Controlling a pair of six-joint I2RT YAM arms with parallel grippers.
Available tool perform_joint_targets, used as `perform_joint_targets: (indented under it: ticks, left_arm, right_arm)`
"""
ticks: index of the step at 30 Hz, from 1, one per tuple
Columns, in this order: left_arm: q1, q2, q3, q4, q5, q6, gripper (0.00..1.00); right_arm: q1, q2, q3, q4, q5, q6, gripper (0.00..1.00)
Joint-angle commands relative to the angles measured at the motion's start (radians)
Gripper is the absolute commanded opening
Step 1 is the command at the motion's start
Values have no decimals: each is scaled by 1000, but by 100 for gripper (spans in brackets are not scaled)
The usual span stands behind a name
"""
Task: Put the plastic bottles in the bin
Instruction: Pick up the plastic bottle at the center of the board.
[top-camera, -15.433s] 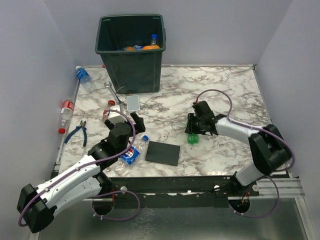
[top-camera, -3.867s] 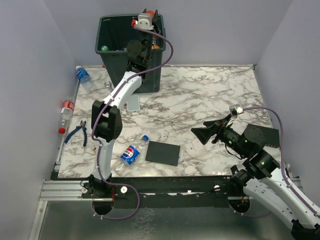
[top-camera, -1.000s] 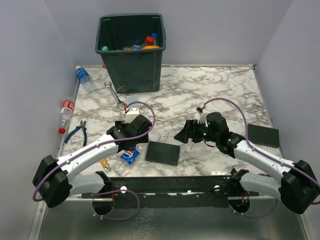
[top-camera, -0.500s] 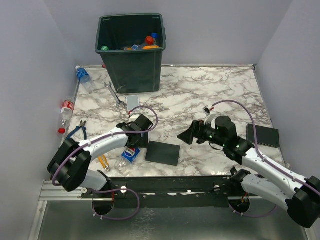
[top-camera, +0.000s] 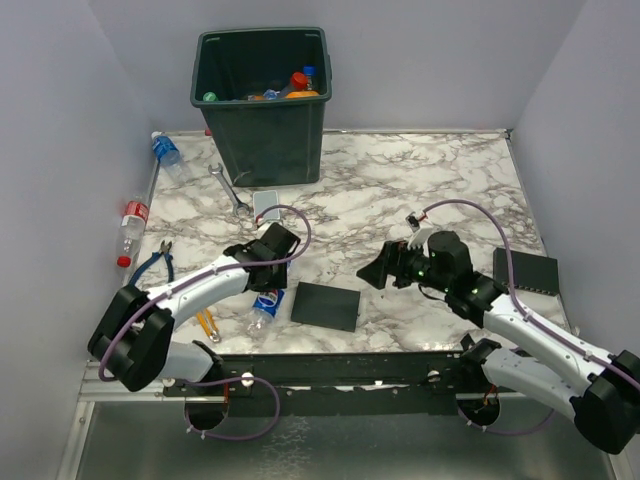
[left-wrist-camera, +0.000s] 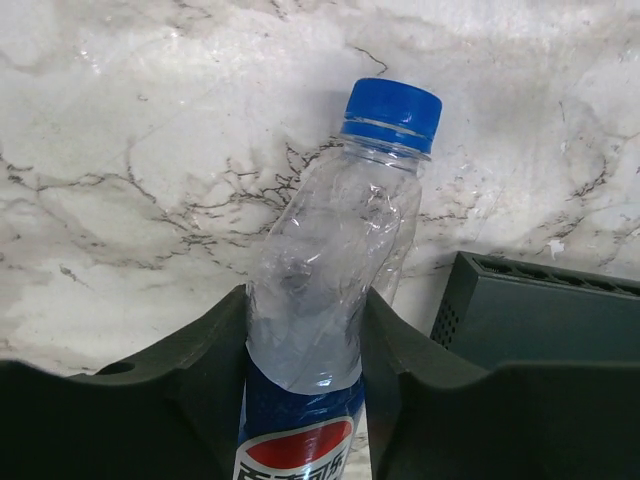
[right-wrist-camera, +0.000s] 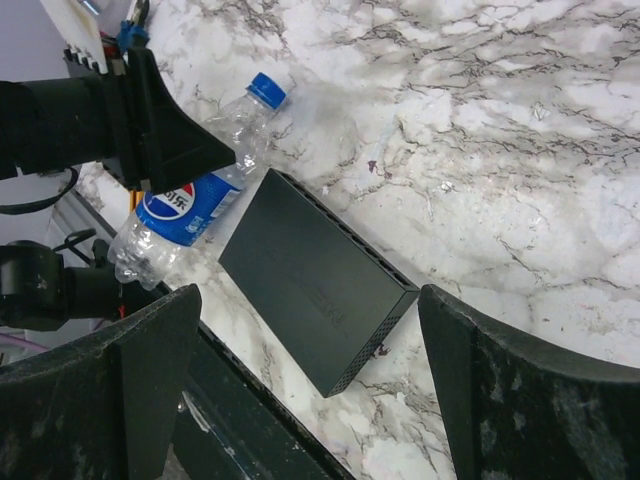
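Inspection found your left gripper (left-wrist-camera: 305, 305) clamped on the Pepsi bottle (left-wrist-camera: 335, 260). Its fingers (left-wrist-camera: 215, 360) pressed against both sides of the clear body, just above the blue label. The bottle lay on the marble table (top-camera: 420, 180) near the front edge, just beside the black plate (top-camera: 326, 306). Whether it rested on the table or was already a little clear of it could not be told.

The bottle's long axis ran away from the wrist, blue cap leading and base trailing toward the near edge. The grip therefore crossed the axis squarely, above the label and toward the shoulder.

The bin (top-camera: 262, 120) stood at the far edge, well apart from the bottle and roughly straight up-table from it. In my judgement you needed a lift and a long forward reach, with the bottle carried above the rim.

Your right gripper (right-wrist-camera: 310, 300) stood wide apart and empty, hovering near the plate and facing the bottle. The left arm was plainly the nearer. Two more bottles, blue-labelled (top-camera: 165, 150) and red-labelled (top-camera: 130, 225), lay along the left edge.
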Motion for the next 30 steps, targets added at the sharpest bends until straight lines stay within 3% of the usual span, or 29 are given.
perform_joint_targets:
  ticks: [1, 8, 12, 17, 22, 26, 30]
  left_arm:
    - [8, -103, 32, -74, -79, 9, 33]
    - [8, -261, 199, -186, -223, 67, 11]
    - [8, -354, 275, -123, -111, 70, 3]
    - [8, -440, 235, 214, 168, -45, 0]
    - [6, -432, 118, 638, 323, -212, 0]
    - [-4, -373, 73, 892, 355, -330, 0]
    - [-31, -314, 88, 1007, 345, -372, 0]
  right_arm:
    - [7, -1, 63, -31, 41, -29, 93]
    - [7, -30, 128, -44, 40, -71, 93]
    - [6, -58, 117, 24, -33, -80, 93]
    - [7, -72, 61, 225, -171, -18, 94]
    - [8, -62, 32, 422, -235, 72, 96]
    - [11, -49, 33, 543, -206, 113, 100]
    - [22, -2, 65, 592, -181, 106, 100]
